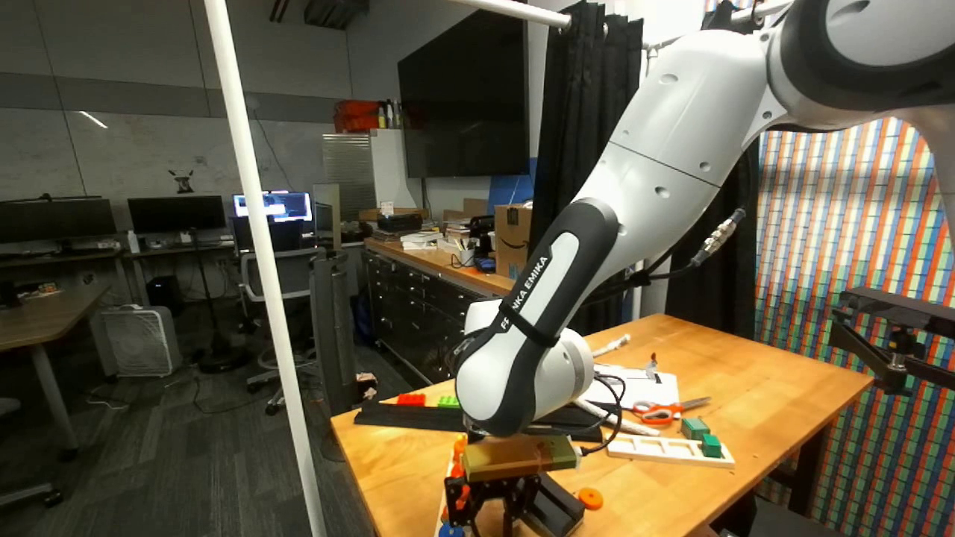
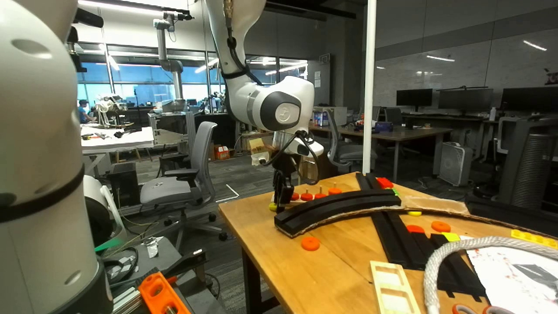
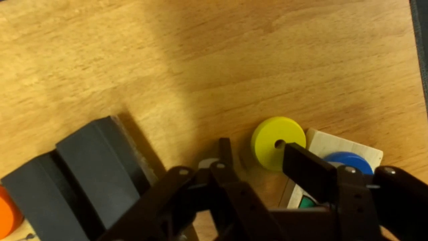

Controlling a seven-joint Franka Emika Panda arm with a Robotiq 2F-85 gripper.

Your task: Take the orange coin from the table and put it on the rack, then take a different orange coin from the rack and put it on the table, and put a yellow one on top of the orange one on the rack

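Observation:
In the wrist view a yellow disc [image 3: 267, 134] with a centre hole lies beside the end of a wooden peg board [image 3: 334, 144]. My gripper [image 3: 256, 149] stands partly open above the table [image 2: 261, 226]. Its right-hand finger [image 3: 307, 167] covers part of the disc; the other is left of it, so the disc shows partly in the gap, not gripped. A black curved strip lies close by. Just past it, an orange coin [image 2: 310, 243] rests flat on the tabletop. More orange discs [image 2: 307, 196] sit at the pegs behind the gripper.
A blue disc [image 3: 349, 159] sits on the peg board. Other black strips [image 2: 396, 235] cross under the curved one. Farther along lie a white rope [image 2: 436, 261], a wooden tray [image 1: 664, 449], green blocks [image 1: 694, 428] and scissors [image 1: 660, 412]. A table edge [image 3: 418, 50] runs near the yellow disc.

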